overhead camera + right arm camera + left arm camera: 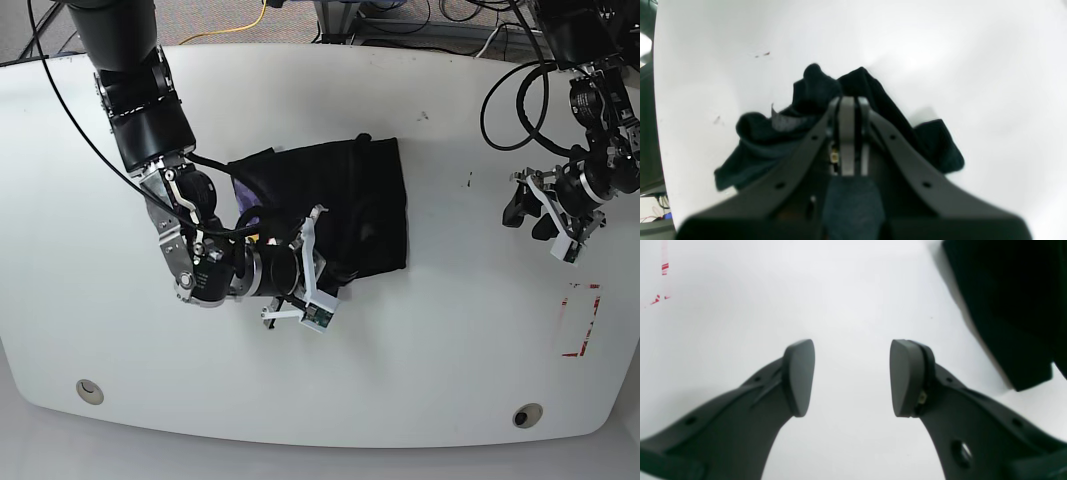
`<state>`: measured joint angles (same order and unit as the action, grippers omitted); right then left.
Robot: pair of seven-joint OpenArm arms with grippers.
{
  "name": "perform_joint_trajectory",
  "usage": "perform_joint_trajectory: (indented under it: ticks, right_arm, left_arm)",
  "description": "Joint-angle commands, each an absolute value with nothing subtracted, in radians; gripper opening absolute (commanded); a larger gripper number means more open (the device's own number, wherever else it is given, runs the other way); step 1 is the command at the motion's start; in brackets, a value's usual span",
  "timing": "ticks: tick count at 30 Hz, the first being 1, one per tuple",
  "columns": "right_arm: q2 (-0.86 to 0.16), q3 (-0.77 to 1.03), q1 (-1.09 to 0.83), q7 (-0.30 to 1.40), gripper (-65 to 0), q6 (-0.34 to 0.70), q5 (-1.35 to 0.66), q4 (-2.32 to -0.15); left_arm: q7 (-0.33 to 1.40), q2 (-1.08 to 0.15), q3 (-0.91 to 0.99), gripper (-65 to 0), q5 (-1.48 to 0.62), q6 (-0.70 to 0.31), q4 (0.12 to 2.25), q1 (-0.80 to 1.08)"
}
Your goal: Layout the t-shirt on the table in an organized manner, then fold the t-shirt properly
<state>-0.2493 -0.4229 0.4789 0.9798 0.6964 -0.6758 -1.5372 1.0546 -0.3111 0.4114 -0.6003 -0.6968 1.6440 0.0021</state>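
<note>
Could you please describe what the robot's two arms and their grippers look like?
Both arms are black with thick cylindrical segments and loose black cables. The left gripper has dark grey curved fingers with rounded flat pads and small screw holes. The right gripper matches it, and white brackets sit at each wrist.

We take this for a robotics lab or test workspace. Beneath both pincers spreads a glossy white table (420,390) with rounded corners, two small round metal fittings (527,414) set into its near edge and a red-outlined rectangle mark (580,320) just below the left gripper (532,212). Beyond the table's far edge, behind the arms, loose black and yellow cables (262,14) trail over a speckled carpet floor (205,18).
</note>
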Motion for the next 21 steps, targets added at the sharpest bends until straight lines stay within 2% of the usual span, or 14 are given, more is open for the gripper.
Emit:
perform_joint_trajectory:
  ticks: [1,6,17,21]
  right_arm:
    - [-0.248,-0.415,0.527,0.957,-65.0,0.698,-0.691,-1.554]
    - [-0.245,-0.414,0.535,0.955,-65.0,0.698,-0.691,-1.552]
    - [-0.171,-0.326,0.550,0.951,-65.0,0.698,-0.690,-1.471]
    - [-0.145,-0.318,0.562,0.949,-61.4,0.698,-0.690,-1.448]
  left_arm:
    - [1.033,-0.328,0.414,-31.8,-0.616,-0.698,1.661,-0.013]
    - [1.033,-0.326,0.414,-31.8,-0.616,-0.698,1.661,-0.012]
    - [1.033,-0.325,0.375,-31.8,-0.618,-0.698,1.661,0.001]
    - [1.033,-0.325,0.357,-31.8,-0.618,-0.698,1.661,0.002]
